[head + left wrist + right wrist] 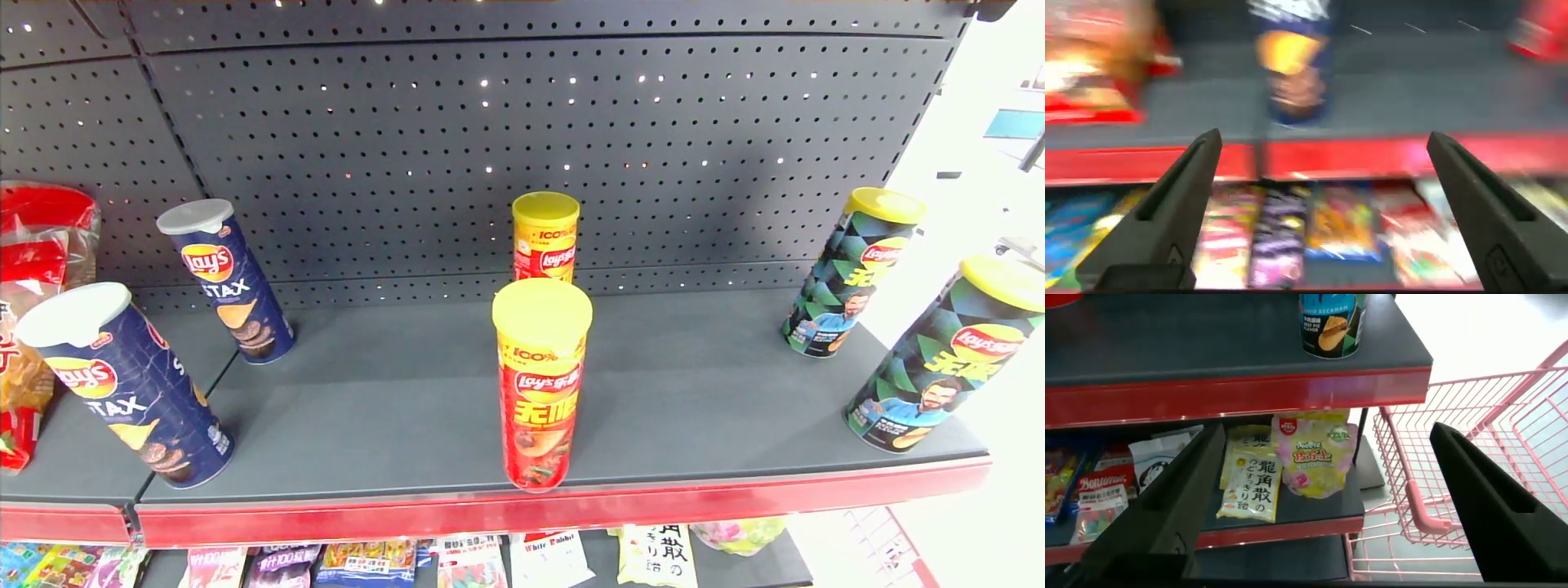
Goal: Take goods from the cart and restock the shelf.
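The step in hand looks like fetching stock, and it would go best if the right gripper, the nearer to the cart, swung over the pink wire basket, dropped in clear of its rim and took a can round its middle, upright. From left to right, the left gripper, fingers spread wide and empty, faces the shelf's red lip before a blue can, red-and-yellow cans stand mid-shelf and green cans stand at the right end. The right gripper, likewise spread and empty, hangs before that end with the cart near it, lower and to the robot's right; what the cart holds cannot be told.
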{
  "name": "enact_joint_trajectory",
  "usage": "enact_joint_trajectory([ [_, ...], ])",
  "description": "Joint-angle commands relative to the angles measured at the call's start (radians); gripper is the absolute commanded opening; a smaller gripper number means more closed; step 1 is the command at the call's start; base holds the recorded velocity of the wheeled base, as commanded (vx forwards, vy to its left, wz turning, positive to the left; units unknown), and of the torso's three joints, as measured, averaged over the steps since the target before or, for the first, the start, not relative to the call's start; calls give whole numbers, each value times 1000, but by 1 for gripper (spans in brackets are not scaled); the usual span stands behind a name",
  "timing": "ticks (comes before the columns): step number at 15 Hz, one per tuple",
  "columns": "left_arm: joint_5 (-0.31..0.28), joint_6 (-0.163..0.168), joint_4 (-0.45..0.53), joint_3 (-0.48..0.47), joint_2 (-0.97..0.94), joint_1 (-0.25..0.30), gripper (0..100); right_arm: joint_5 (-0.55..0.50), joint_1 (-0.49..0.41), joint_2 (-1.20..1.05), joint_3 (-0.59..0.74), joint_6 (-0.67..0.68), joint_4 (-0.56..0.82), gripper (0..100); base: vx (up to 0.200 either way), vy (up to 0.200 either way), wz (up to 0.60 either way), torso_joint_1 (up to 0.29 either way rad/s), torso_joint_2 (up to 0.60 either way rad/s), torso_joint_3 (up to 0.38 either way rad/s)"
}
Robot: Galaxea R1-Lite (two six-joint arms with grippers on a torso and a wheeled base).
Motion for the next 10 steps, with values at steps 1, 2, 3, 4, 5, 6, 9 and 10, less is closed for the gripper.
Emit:
enact_joint_trajectory([
  [1,19,-34,9,-1,2,0,100,-1,0,4,0,-3,-1,100,0,0,0,0,0,0],
  [2,36,-35,7,1,2,0,100,-4,0,4,0,-21,-1,100,0,0,0,0,0,0],
  [3,45,-34,7,1,2,0,100,-4,2,4,0,-42,-1,100,0,0,0,0,0,0],
  [4,45,-34,7,1,2,0,100,-4,2,4,0,-41,-1,100,0,0,0,0,0,0],
  [5,45,-34,7,1,2,0,100,-4,2,4,0,-41,-1,100,0,0,0,0,0,0],
  [6,45,-34,7,1,2,0,100,1,0,4,0,2,1,100,0,0,0,0,0,0],
  [9,45,-38,7,1,2,0,100,-7,2,4,0,36,1,100,0,0,0,0,0,0],
  [10,45,-37,7,1,2,0,100,-5,2,4,0,24,1,100,0,0,0,0,0,0],
])
